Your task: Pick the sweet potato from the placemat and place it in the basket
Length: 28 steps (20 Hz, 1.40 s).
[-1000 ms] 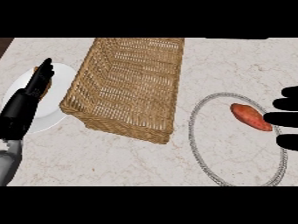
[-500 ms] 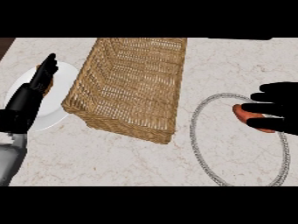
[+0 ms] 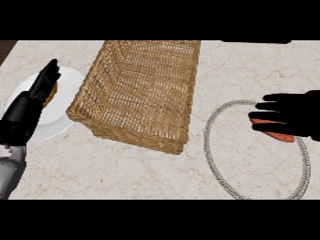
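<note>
Marble desk (image 3: 121, 173) is carrying everything; wicker basket (image 3: 138, 91) is sitting mid-desk, tilted slightly in view, nothing showing inside it; placemat (image 3: 221, 176), a round mat with a grey rope-like rim, is lying right of the basket, apart from it; white plate (image 3: 69, 79) is sitting left of the basket, rim just beside it, something brownish on it, mostly hidden, can't tell what.

Right hand (image 3: 308, 115) is coming in from the right edge over the placemat's upper right; fingers (image 3: 270, 107) are lying across the top of the potato (image 3: 278, 136), partly bent over it; can't tell whether they're actually gripping it; potato is lying on the placemat, orange underside showing below the hand.

Left hand (image 3: 31, 108) is resting over the plate, fingers straight, pointing up-view, holding nothing.
</note>
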### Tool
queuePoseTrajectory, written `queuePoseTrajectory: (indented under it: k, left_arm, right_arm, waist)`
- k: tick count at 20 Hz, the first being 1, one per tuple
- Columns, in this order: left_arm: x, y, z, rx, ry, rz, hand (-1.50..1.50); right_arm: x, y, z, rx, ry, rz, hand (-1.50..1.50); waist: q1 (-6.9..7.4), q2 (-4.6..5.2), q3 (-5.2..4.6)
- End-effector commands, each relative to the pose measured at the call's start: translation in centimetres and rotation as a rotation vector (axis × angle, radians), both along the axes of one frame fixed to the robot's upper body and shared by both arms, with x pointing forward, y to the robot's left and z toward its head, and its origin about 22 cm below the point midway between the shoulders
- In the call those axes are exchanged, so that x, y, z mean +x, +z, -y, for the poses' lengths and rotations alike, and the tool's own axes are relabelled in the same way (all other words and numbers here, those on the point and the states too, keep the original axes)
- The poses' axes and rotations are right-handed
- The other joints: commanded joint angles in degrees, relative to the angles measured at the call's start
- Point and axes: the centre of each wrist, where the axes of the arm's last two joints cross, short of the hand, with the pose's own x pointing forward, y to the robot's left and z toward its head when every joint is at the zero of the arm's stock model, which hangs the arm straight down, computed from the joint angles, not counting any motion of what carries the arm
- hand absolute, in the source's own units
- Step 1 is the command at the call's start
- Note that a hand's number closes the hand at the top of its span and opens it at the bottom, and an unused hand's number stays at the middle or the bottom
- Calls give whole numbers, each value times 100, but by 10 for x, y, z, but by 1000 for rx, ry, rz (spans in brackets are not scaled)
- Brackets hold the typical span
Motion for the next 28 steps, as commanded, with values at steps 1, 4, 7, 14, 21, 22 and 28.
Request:
queuePoseTrajectory:
  k: [1,4,7,14,21,22,28]
  left_arm:
    - [-1,2,-3,16,11,-10,0]
    - [4,-3,6,9,22,-8,0]
    - [-6,-27,2,12,14,-11,0]
    - [-8,-16,2,10,33,-12,0]
    - [-6,-11,6,3,27,-15,0]
    - [-2,-13,-4,19,36,-5,0]
    - [-9,-10,-17,23,41,-20,0]
  right_arm:
    - [14,-36,5,-101,62,-94,-150]
    - [33,-48,20,-96,63,-81,-150]
    - [42,-68,16,-70,86,-57,-150]
    - [48,-64,19,-25,96,-54,-150]
    - [62,-87,18,4,89,-44,-150]
    - [63,-108,32,-3,96,-48,-150]
    - [58,-111,21,-2,73,-99,-150]
  waist:
    - [-76,-24,-5]
    - [-113,-22,-4]
    - [-152,-29,-7]
    - [-237,-70,-8]
    - [-235,-66,-8]
    - [-220,-54,-7]
    - [-248,-71,-8]
